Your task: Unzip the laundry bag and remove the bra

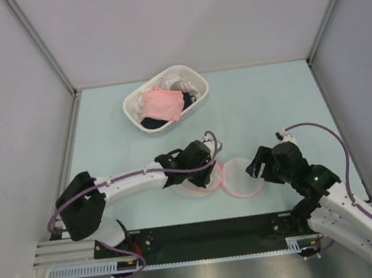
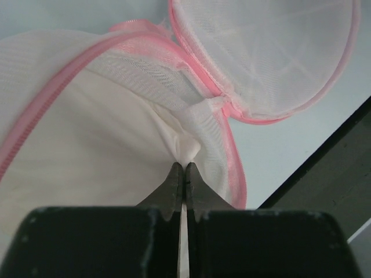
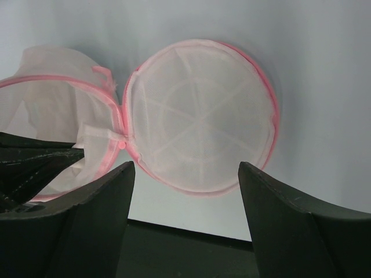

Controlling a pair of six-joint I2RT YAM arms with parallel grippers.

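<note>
The laundry bag (image 1: 242, 179) is seen lying unzipped on the pale green table (image 1: 270, 101), at the lower middle of the overhead view, between the two grippers. It is made up of two round halves of see-through white mesh, each edged in pink zip tape and joined at a small hinge where the rims meet. The right half (image 3: 200, 116) lies flat with its inside facing up, and white ribs can be made out through the mesh, spreading from its centre. The left half (image 2: 87, 145) is deeper and holds pale, smooth fabric (image 2: 188, 147).

The left gripper (image 2: 184, 174) is reached into that left half, and its jaws are pressed fully together on a small fold of the pale fabric. This fold is not the bag's own lining but part of a separate item.

The right gripper (image 3: 186, 168) is held just to the right of the flat half, near its rim. Its jaws are spread wide and nothing is held between them.

A white lattice basket (image 1: 161, 131) is seen at the upper middle of the overhead view, well apart from the bag. A pink cloth (image 1: 162, 103) lies in it on top of a dark cloth (image 1: 151, 123).
</note>
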